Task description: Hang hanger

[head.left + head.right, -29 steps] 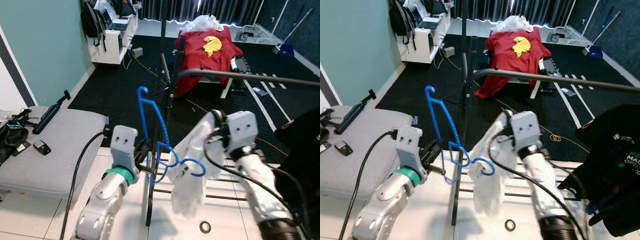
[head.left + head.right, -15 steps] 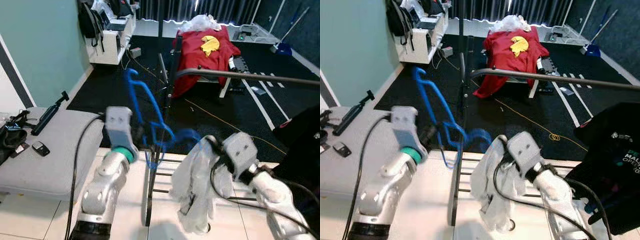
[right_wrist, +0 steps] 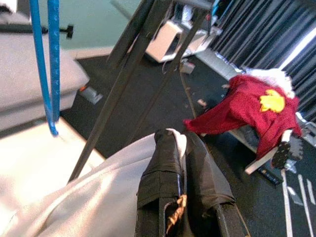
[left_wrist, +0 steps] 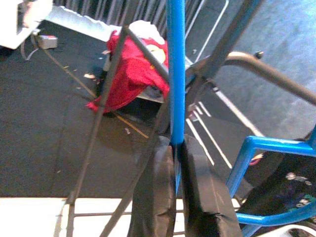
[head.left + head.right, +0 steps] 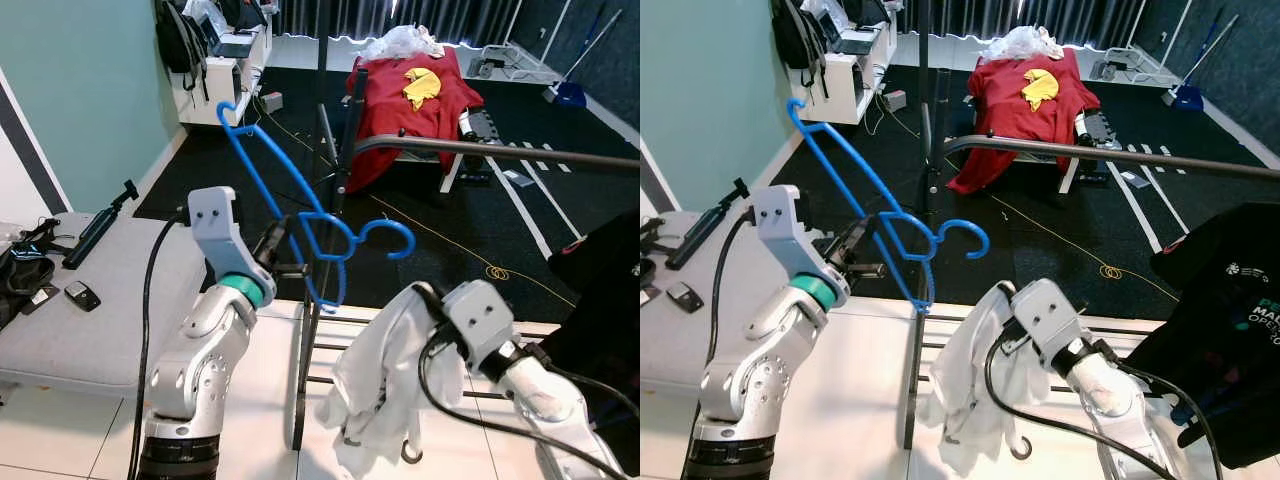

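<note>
While the left gripper [image 5: 283, 262] pinches the blue plastic hanger [image 5: 300, 215] by one bar, its fingers [image 4: 159, 187] pressed on the blue rod, the hanger stands raised and tilted, its hook beside the black upright of the dark metal clothes rail [image 5: 480, 151] and not yet over its horizontal bar; the right gripper [image 5: 428, 305], lower, is clamped on a white cloth garment [image 5: 385, 375] that hangs limp over the white floor [image 5: 260, 390].

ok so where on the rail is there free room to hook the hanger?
The grey rail is bare from its bend by the upright pole out to the right, above the black carpet. Low right is crowded: black garment. The left gripper holds the blue hanger; the right gripper holds white cloth.
</note>
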`<state>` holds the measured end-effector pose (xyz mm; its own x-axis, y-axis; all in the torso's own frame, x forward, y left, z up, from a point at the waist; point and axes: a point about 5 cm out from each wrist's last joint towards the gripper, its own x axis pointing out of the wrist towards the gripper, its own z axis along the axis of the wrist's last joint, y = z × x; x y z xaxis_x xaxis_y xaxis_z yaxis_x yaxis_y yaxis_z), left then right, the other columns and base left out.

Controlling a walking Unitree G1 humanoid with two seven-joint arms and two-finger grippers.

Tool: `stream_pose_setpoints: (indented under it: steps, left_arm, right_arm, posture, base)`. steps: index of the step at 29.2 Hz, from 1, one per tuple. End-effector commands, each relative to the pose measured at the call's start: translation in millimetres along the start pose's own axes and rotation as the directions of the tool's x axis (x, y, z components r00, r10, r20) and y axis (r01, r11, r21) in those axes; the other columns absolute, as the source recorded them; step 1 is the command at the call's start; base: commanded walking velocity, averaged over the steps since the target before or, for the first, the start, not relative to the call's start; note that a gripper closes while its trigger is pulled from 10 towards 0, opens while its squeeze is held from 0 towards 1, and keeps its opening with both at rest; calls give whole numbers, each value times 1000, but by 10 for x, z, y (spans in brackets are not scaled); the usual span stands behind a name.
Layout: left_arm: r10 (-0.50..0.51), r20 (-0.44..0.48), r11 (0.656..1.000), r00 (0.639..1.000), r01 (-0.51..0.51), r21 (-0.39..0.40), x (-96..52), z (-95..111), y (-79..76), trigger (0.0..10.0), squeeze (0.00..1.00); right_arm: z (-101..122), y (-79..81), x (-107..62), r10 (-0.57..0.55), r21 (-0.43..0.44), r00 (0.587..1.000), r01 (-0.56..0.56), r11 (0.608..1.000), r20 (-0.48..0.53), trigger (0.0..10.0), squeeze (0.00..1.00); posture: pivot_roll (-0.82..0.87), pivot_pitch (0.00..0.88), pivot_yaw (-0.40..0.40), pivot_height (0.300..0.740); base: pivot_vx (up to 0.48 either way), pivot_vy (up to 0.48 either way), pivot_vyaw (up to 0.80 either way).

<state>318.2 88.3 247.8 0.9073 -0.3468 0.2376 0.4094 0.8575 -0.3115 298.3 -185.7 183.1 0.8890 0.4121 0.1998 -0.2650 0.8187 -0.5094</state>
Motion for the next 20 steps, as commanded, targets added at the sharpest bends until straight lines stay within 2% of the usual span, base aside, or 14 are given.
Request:
stream_pose_setpoints:
  steps: [1, 2, 3, 5, 7, 8, 9, 10, 12, 16, 17, 18, 19, 20]
  left_arm:
    - [-24, 4, 1000, 1000, 24, -6, -9, 23, -42, 10000, 0]
    - [-24, 4, 1000, 1000, 24, -6, -9, 23, -42, 10000, 0]
    - [-20, 3, 1000, 1000, 20, -9, -4, 32, -38, 10000, 0]
    - [-20, 3, 1000, 1000, 20, -9, -4, 32, -38, 10000, 0]
    - [4, -4, 1000, 1000, -4, -12, 8, 27, -1, 10000, 0]
    - [4, -4, 1000, 1000, -4, -12, 8, 27, -1, 10000, 0]
    - [8, -9, 1000, 1000, -8, -2, 14, 15, 9, 10000, 0]
    - [5, -13, 1000, 1000, -5, 10, 16, 2, 5, 10000, 0]
    - [1, -16, 1000, 1000, 0, 18, 18, -6, 0, 10000, 0]
    - [-7, -24, 1000, 1000, 8, 29, 13, -27, -12, 10000, 0]
    - [-12, -32, 1000, 999, 12, 24, -1, -43, -18, 10000, 0]
    - [-15, -32, 1000, 999, 15, -21, -13, -32, -27, 10000, 0]
    - [-15, -32, 1000, 999, 15, -21, -13, -32, -27, 10000, 0]
    - [-18, -27, 998, 999, 16, -64, -20, -10, -31, 10000, 0]
  right_arm:
    - [61, -71, -6, -39, 6, 999, 39, 999, 30, 10000, 0]
    - [61, -71, -6, -39, 6, 999, 39, 999, 30, 10000, 0]
    - [109, -169, -3, -100, 25, 994, 99, 995, 50, 10000, 0]
    - [109, -169, -3, -100, 25, 994, 99, 995, 50, 10000, 0]
    - [275, -576, -10, -345, 81, 931, 337, 938, 118, 10000, 0]
    - [275, -576, -10, -345, 81, 931, 337, 938, 118, 10000, 0]
    - [385, -758, 7, -430, 130, 889, 413, 901, 158, 10000, 0]
    - [488, -843, 53, -456, 175, 869, 427, 887, 193, 10000, 0]
    - [549, -872, 90, -456, 201, 864, 418, 886, 214, 10000, 0]
    - [633, -830, 171, -424, 230, 871, 373, 899, 248, 10000, 0]
    - [667, -687, 251, -329, 225, 907, 274, 935, 263, 10000, 0]
    - [656, -495, 311, -206, 196, 943, 157, 968, 263, 10000, 0]
    - [656, -495, 311, -206, 196, 943, 157, 968, 263, 10000, 0]
    - [627, -333, 333, -105, 174, 961, 61, 983, 257, 10000, 0]
  posture:
    - [-105, 120, 32, 740]
    - [-105, 120, 32, 740]
    - [-108, 120, 35, 740]
    - [-108, 120, 35, 740]
    - [-120, 121, 46, 740]
    - [-120, 121, 46, 740]
    - [-119, 119, 49, 740]
    - [-119, 119, 50, 740]
    - [-118, 119, 50, 740]
    - [-116, 117, 50, 740]
    - [-114, 117, 46, 740]
    - [-102, 118, 39, 740]
    - [-102, 118, 39, 740]
    - [-95, 118, 36, 740]
  base:
    - [0, 0, 0]
    - [0, 0, 0]
    - [0, 0, 0]
    - [0, 0, 0]
    - [0, 0, 0]
    - [0, 0, 0]
    - [0, 0, 0]
    - [0, 0, 0]
    - [0, 0, 0]
    - [0, 0, 0]
    - [0, 0, 0]
    - [0, 0, 0]
    - [0, 0, 0]
    - [0, 0, 0]
